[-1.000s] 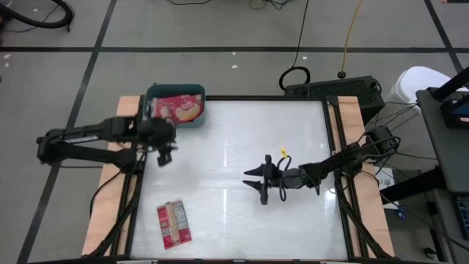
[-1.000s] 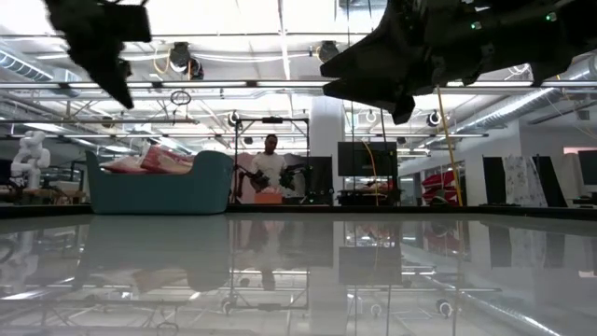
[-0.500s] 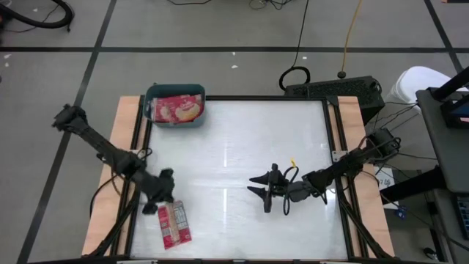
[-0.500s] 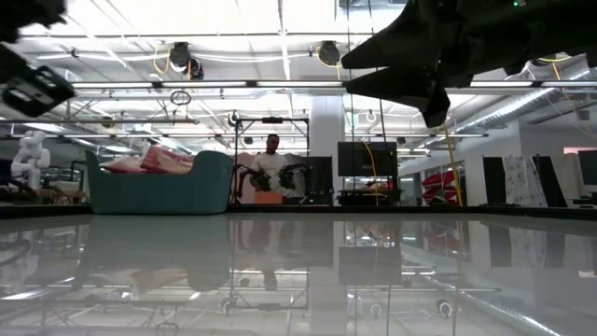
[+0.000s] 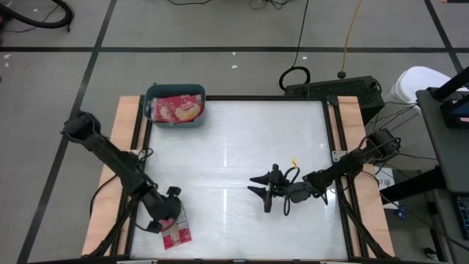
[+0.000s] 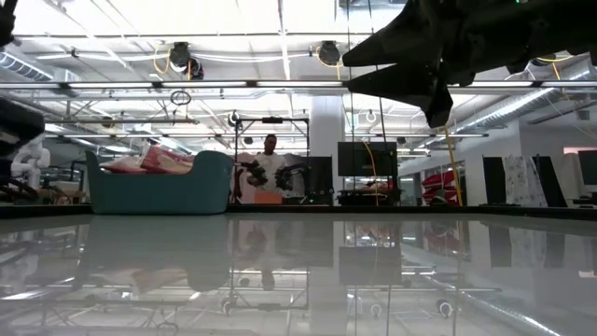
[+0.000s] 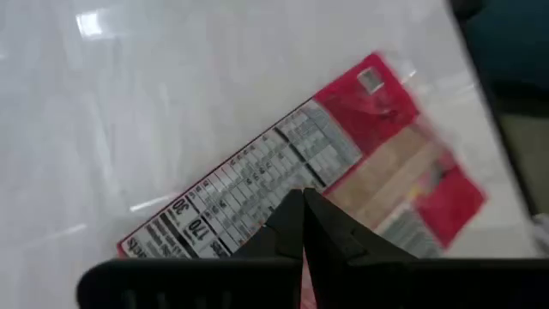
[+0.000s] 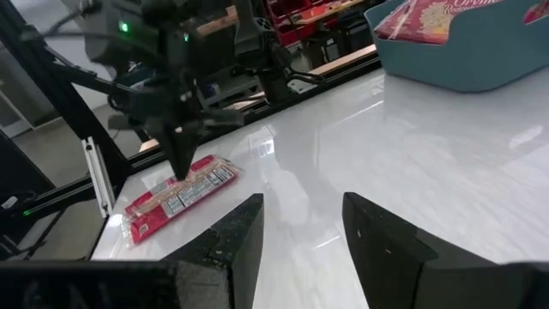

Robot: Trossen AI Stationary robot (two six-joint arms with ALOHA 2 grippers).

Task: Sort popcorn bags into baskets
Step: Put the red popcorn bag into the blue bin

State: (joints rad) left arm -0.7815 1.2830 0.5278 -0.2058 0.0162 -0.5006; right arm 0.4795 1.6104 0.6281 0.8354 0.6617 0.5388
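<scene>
While coming down shut over bag [image 7: 343, 163] for tub [image 5: 175, 108], left gripper [image 7: 302, 225] low on desk [image 5: 242, 161]; right gripper [image 5: 265, 192] idle mid-desk, jaws apart.

From where I drive it, this reads as a robotics lab in an open industrial hall. Looking level across the glossy white table [image 6: 298, 271], I see exposed ceiling trusses [image 6: 233, 89] with round hanging lamps [image 6: 182, 58], metal racks, a dark monitor [image 6: 367, 159] at about 1 o'clock, and a person [image 6: 270, 163] standing at 12 o'clock by more equipment. A white humanoid robot [image 6: 28, 159] stands at 9 o'clock. From overhead, cables [image 5: 352, 37] trail over a grey floor marked with black tape lines [image 5: 220, 50].
</scene>
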